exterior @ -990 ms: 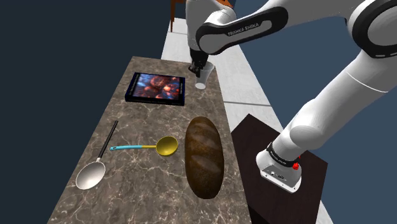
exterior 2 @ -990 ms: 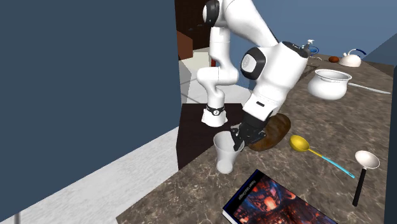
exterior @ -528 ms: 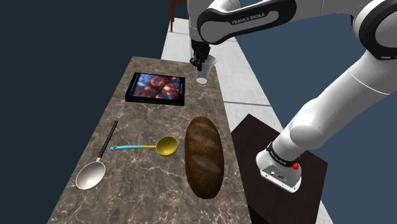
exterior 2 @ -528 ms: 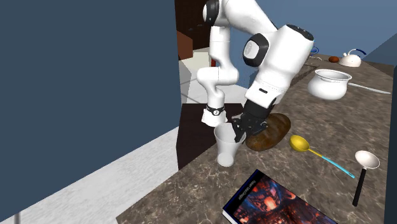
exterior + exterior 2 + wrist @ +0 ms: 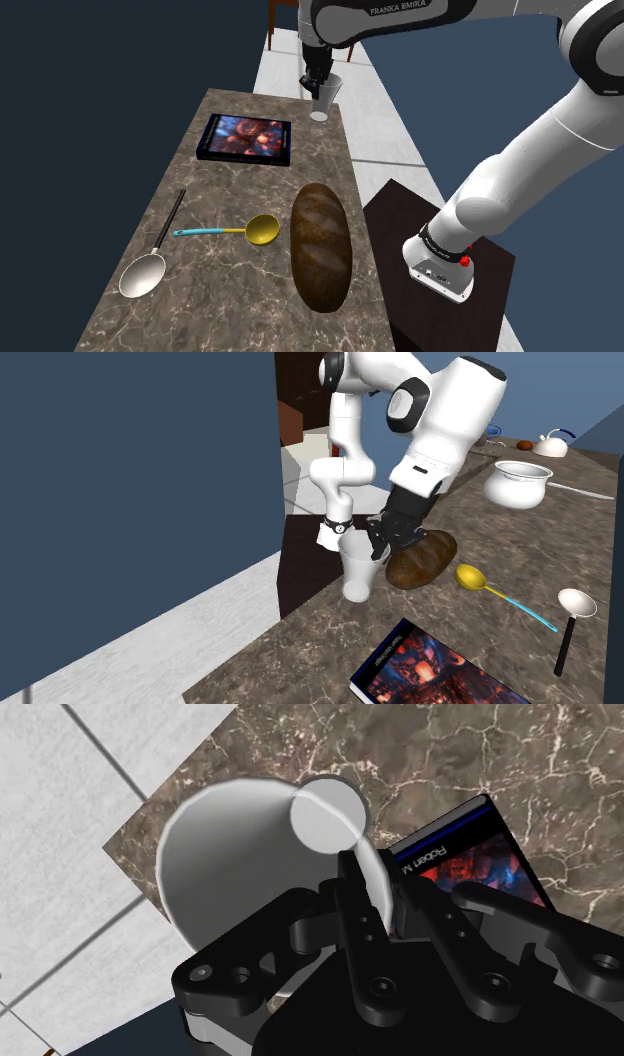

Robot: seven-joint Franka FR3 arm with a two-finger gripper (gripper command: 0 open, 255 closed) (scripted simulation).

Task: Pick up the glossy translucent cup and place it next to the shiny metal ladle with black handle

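— Starting from the shoulder view's left?
— Metal ladle (image 5: 143, 274) with a black handle, flat on the bench (image 5: 220, 290), same spot as half a second ago. Just beside its handle, a yellow spoon (image 5: 262, 229) with a blue handle. Farther back, a book (image 5: 245, 138). Right of the spoon, a bread loaf (image 5: 321, 245). No shift among these.
— And the translucent cup (image 5: 324, 102)?
— Higher than before, lifted clear above the bench's far corner, upright, well apart from the ladle.
— Held how?
— Pinched at the rim by the hand (image 5: 320, 88): fingers (image 5: 362, 919) nearly closed, one inside the cup, one outside, wall clamped between. Raised along with the cup since the earlier frame.
— Farthest right?
— Dark stand (image 5: 400, 215) under the arm's base.
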